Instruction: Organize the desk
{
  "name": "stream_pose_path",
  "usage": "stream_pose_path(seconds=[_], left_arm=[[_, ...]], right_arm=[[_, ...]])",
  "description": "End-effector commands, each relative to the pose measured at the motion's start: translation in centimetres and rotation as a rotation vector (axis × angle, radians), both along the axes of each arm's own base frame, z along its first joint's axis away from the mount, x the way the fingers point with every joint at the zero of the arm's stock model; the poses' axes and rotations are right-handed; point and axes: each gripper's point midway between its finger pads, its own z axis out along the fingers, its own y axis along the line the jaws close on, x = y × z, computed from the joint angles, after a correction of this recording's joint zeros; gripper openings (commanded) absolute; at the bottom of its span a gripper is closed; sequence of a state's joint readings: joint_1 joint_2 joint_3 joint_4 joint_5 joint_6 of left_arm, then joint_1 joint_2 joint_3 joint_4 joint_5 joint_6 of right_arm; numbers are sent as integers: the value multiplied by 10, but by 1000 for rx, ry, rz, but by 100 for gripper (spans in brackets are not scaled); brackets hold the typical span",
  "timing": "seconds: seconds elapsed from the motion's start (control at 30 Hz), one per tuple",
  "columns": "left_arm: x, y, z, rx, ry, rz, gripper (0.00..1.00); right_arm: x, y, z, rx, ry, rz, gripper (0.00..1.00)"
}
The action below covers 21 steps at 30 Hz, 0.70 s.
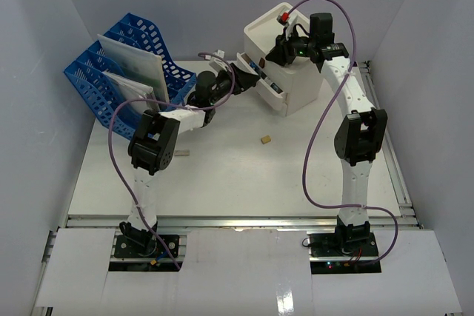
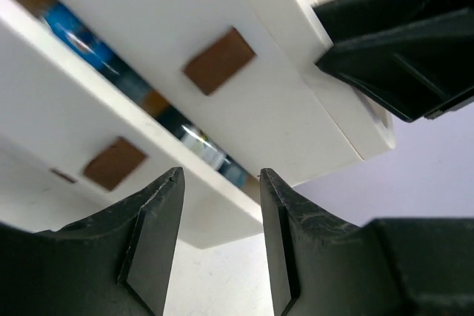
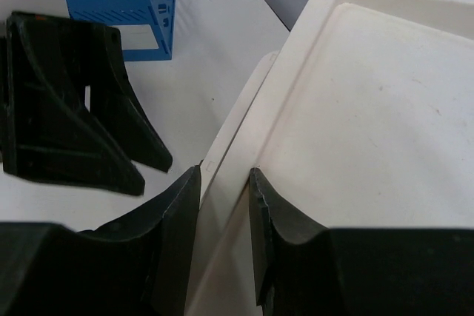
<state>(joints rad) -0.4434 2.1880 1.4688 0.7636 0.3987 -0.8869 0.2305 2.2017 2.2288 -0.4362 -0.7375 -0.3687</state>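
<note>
The white table (image 1: 222, 183) spreads under the drawer box (image 1: 300, 90), which stands at its far right part, and a metal rail runs along its near edge. Far left of the box stands a blue file rack (image 1: 96, 86) with white sheets. The left hand (image 2: 219, 183) hangs released just in front of the box's pulled-out drawer (image 1: 266, 83). A small tan block (image 1: 264, 139) lies in front of the box. The right hand (image 3: 225, 179), at the box's top left edge, is clenched on a thin white lip there.
</note>
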Motion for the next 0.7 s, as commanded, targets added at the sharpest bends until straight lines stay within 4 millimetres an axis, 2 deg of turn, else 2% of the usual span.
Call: stream_pose_path(seconds=[0.0,0.13,0.23,0.3,0.4,0.47,0.67], left_arm=[[-10,31,82,-29,-170,56,56],[-15,59,93,18,-190,97,57],[-27,69,87,51,-169,104,57],[-36,72,68,75,-114,99,52],[-43,73,39,98,-33,86,35],[-49,72,16,100,20,74,29],[-48,57,-38,187,98,50,23]], right_arm=[[-67,24,-82,-35,426,99,24],[-67,18,-89,-47,434,90,24],[-69,18,-91,-48,439,96,24],[-71,20,-91,-39,455,108,24],[-75,25,-93,-30,484,128,24],[-79,29,-93,-31,490,142,24],[-94,40,-93,-62,489,197,24]])
